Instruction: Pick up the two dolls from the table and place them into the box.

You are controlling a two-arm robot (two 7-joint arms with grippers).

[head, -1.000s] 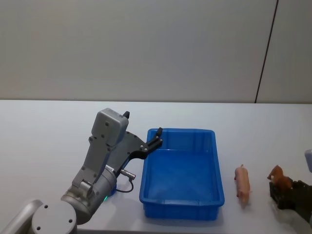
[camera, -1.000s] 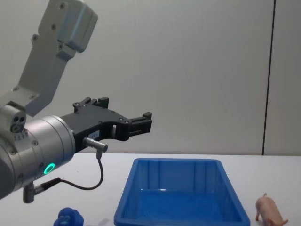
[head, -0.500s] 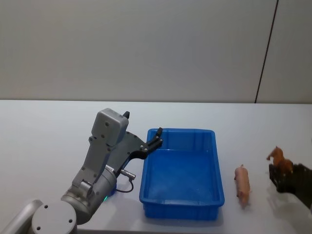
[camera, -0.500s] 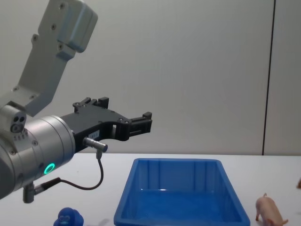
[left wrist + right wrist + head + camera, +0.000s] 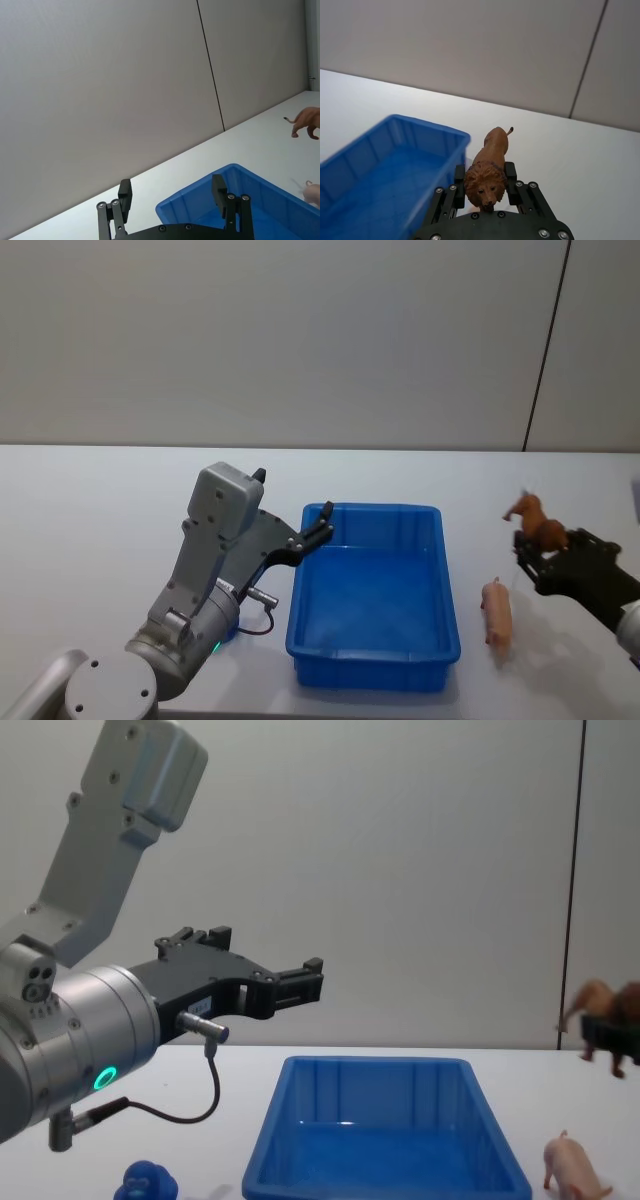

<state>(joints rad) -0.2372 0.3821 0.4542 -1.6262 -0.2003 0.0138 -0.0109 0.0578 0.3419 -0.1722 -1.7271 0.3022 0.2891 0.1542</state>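
While left gripper [image 5: 171,186] hangs, fingers [image 5: 218,183] spread, right gripper [image 5: 485,172] clenches the brown doll [image 5: 494,142].

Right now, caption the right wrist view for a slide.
Right gripper holding the brown lion doll, with the blue box nearby.

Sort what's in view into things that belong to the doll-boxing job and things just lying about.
Job:
- shallow rectangular bright blue plastic bin
- small brown plastic lion figure, clamped in the right gripper
- pale pink plastic pig figure, standing on the table right of the bin
- left gripper, open, near the bin's left rim

Lying about:
- small blue rounded object, table's near left
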